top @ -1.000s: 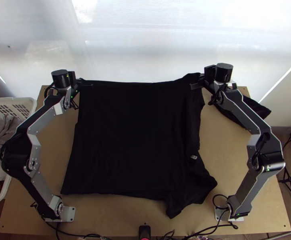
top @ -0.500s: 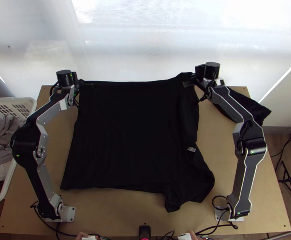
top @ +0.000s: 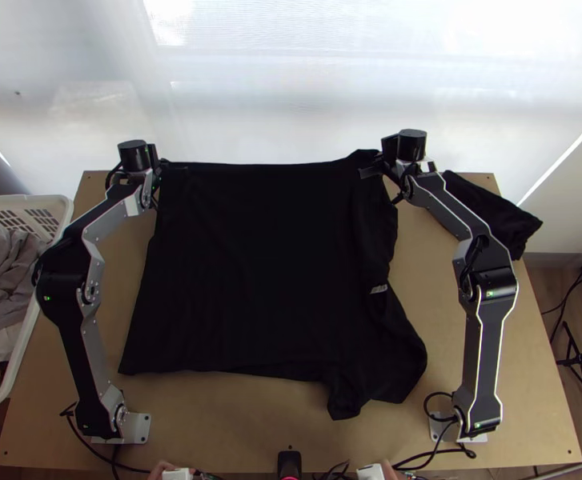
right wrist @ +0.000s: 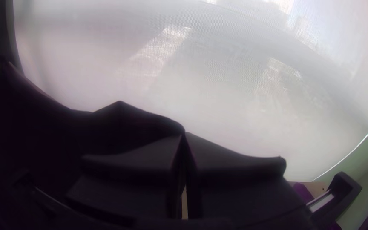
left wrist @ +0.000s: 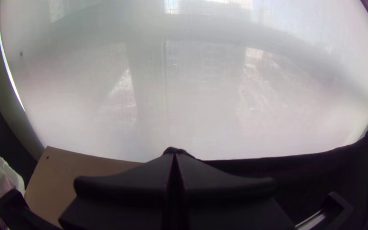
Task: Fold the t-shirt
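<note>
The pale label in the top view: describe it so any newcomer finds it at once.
Start at the wooden table, then the large black t-shirt on it. Towards its right edge lies the label, a small pale patch amid black cloth.

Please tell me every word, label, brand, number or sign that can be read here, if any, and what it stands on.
No text can be read.
Small white label on the black T-shirt: any print on it is too small to read.
</note>
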